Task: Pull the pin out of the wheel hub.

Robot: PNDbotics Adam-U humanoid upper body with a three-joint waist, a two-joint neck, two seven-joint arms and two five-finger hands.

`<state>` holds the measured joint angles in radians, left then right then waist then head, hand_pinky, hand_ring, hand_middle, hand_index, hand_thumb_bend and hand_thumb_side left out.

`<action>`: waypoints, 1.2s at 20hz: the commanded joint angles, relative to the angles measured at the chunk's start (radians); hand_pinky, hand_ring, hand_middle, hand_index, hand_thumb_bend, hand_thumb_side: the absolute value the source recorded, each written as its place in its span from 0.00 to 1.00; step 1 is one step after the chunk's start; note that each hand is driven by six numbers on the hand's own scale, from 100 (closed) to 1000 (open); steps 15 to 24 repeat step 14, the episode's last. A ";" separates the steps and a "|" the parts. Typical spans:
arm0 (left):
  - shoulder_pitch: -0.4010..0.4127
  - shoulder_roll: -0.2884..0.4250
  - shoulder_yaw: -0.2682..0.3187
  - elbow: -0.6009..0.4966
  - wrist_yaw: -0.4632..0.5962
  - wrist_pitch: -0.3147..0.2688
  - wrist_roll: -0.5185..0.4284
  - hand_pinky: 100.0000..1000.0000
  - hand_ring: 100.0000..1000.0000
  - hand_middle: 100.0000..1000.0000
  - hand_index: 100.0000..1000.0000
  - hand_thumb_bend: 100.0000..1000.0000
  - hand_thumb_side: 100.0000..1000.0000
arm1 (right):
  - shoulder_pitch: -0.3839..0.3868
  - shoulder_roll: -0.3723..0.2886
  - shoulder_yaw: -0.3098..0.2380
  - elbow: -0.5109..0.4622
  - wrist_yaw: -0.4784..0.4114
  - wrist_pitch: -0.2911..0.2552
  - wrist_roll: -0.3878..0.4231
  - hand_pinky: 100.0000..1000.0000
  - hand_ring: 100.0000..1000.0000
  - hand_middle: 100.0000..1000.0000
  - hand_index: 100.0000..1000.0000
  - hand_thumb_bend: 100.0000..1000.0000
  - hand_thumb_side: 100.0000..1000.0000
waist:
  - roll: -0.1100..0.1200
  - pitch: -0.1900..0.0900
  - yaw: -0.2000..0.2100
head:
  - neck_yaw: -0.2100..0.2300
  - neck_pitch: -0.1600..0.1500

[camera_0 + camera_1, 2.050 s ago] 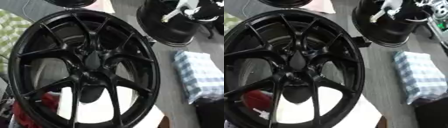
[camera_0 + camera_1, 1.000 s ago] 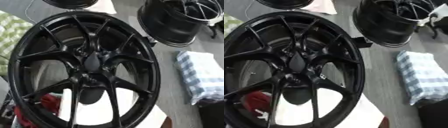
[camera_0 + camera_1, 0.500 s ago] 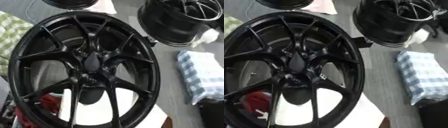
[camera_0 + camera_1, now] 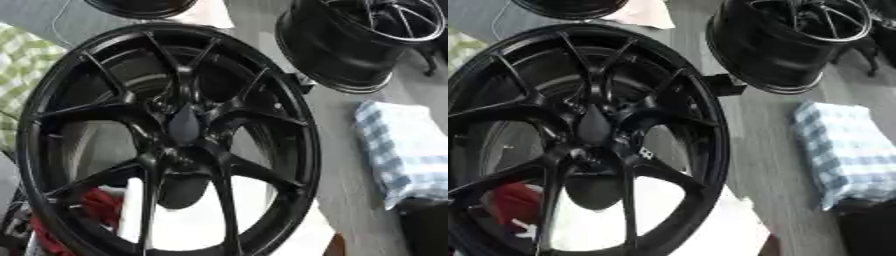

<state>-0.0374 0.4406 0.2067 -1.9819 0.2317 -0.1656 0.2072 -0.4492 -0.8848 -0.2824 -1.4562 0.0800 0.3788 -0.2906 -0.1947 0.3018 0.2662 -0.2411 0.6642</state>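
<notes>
Glossy black metal wheel hub (image 4: 175,135) — soft checked blue-white cloth (image 4: 404,150) — matt grey floor (image 4: 346,130)

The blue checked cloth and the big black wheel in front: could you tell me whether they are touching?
Apart. The right eye view shows a strip of bare grey floor between the blue checked cloth and the rim of the big black wheel.

Black wheel hub (image 4: 175,135) fills view; checked cloth (image 4: 407,150) right.

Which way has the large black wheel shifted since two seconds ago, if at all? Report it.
No. The large black wheel sits the same against the smaller black wheel and the checked cloth.
</notes>
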 commanded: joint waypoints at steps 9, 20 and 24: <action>-0.015 0.019 -0.002 -0.018 0.008 -0.007 -0.012 0.88 0.59 0.54 0.75 0.00 0.76 | -0.085 -0.007 0.152 -0.283 -0.174 -0.165 -0.009 0.64 0.56 0.44 0.59 0.35 0.00 | 0.009 -0.018 0.003 | -0.010 -0.023; -0.019 0.021 -0.003 -0.018 0.010 -0.011 -0.014 0.88 0.59 0.54 0.75 0.00 0.76 | -0.075 0.016 0.182 -0.367 -0.254 -0.224 -0.017 0.63 0.56 0.44 0.58 0.34 0.00 | 0.010 -0.018 0.007 | -0.014 -0.025; -0.019 0.021 -0.003 -0.018 0.010 -0.011 -0.014 0.88 0.59 0.54 0.75 0.00 0.76 | -0.075 0.016 0.182 -0.367 -0.254 -0.224 -0.017 0.63 0.56 0.44 0.58 0.34 0.00 | 0.010 -0.018 0.007 | -0.014 -0.025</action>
